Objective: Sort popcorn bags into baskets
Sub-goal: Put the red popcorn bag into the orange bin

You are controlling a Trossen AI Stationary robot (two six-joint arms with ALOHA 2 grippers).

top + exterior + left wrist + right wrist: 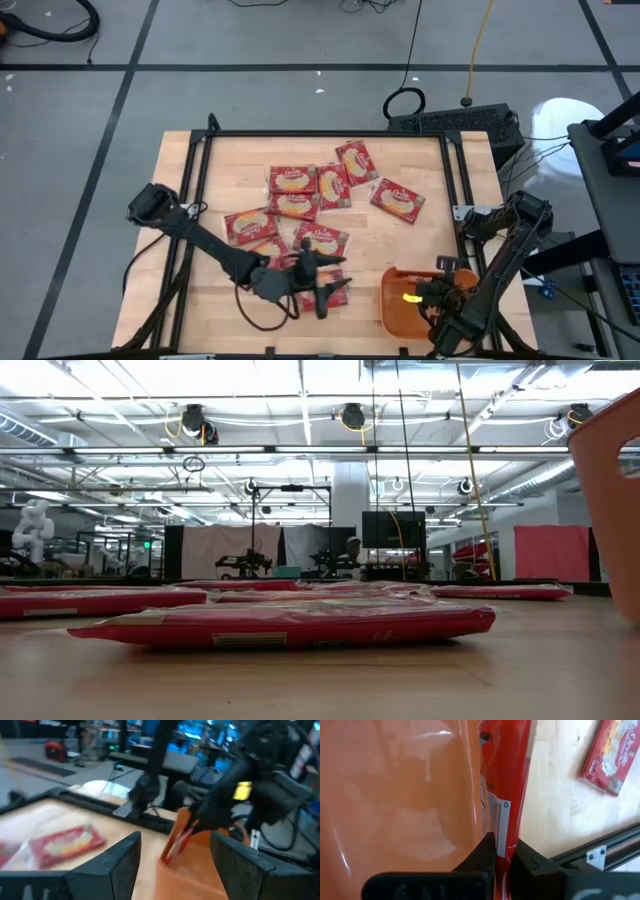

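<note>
High view: right pincer (pixel 432 293) pinches 1 popcorn bag (pixel 507 785) at the basket (pixel 392 312) lower right; left pincer (pixel 322 287) gapes empty over about 9 bags unsorted.

glossy orange plastic basket (pixel 395 795), pale wood table (pixel 420 250), shiny packets (pixel 293 180)

My popcorn bags (pixel 292 180) are red with cream-yellow oval labels; the basket (pixel 398 300) is orange, the surface (pixel 440 240) pale wood.
</note>
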